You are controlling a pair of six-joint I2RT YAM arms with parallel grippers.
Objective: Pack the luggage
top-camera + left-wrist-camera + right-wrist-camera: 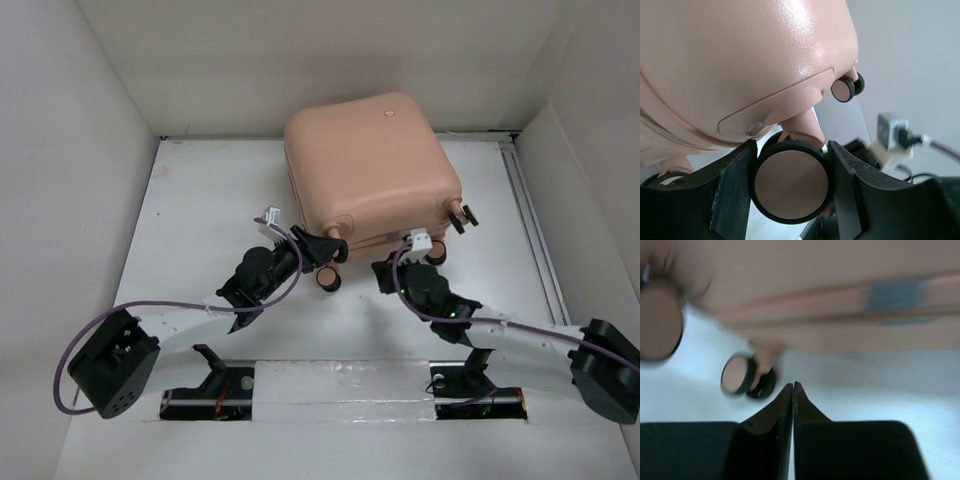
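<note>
The luggage (370, 165), a pale pink hard-shell suitcase, lies closed at the back centre of the white table, its wheels facing the arms. My left gripper (325, 250) is shut on one pink-and-black wheel (791, 181), with a black finger pressed against each side of it, under the shell (740, 60). My right gripper (385, 272) sits just in front of the suitcase's near edge (815, 290), shut with nothing between its fingers (793, 386). Another of the suitcase's wheels is to the left of its tips.
White walls enclose the table on the left, back and right. A metal rail (525, 220) runs along the right side. Another pair of wheels (462, 218) sticks out at the suitcase's right corner. Purple cables (290, 280) trail from both wrists.
</note>
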